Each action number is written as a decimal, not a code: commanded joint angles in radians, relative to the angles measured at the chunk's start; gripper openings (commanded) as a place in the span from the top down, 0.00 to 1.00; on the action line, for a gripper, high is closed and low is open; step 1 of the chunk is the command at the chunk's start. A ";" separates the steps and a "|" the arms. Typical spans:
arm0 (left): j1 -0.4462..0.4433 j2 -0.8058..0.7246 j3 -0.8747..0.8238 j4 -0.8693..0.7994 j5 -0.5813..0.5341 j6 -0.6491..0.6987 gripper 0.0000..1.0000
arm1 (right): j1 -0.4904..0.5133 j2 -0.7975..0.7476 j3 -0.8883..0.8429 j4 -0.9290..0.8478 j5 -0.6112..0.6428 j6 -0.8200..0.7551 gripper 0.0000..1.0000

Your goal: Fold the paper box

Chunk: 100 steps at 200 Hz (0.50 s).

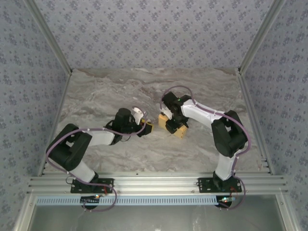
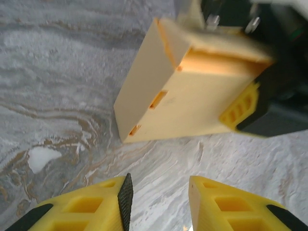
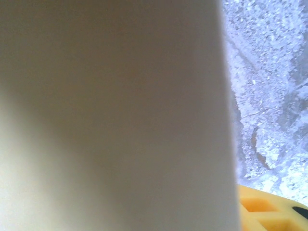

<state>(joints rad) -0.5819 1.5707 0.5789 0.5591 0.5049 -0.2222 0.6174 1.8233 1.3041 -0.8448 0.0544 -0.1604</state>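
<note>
The marble table (image 1: 96,144) takes up the middle of the top view. The paper box (image 1: 176,128) sits just right of centre on it and looks pretty much box-shaped already. The right gripper (image 1: 171,118) is across the middle of it. The left gripper (image 2: 159,199), at the bottom of its wrist view, has its jaws apart with nothing in them, near the box but not touching. Two small slots (image 2: 158,99) face it. Best bet is probably for the left to come in slow and square and press that wall flush while the right holds firm.
</note>
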 commanded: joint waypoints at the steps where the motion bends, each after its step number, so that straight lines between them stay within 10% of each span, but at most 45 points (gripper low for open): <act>1: 0.033 -0.056 0.014 0.049 -0.015 -0.101 0.56 | 0.003 0.055 -0.073 0.018 0.111 -0.034 0.43; 100: 0.044 0.022 0.126 -0.007 -0.067 -0.251 0.44 | 0.044 0.087 -0.103 0.082 0.326 -0.131 0.41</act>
<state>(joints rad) -0.5385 1.5627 0.7170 0.5251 0.4301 -0.4301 0.6678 1.8183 1.2537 -0.6857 0.2943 -0.2558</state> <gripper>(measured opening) 0.565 0.595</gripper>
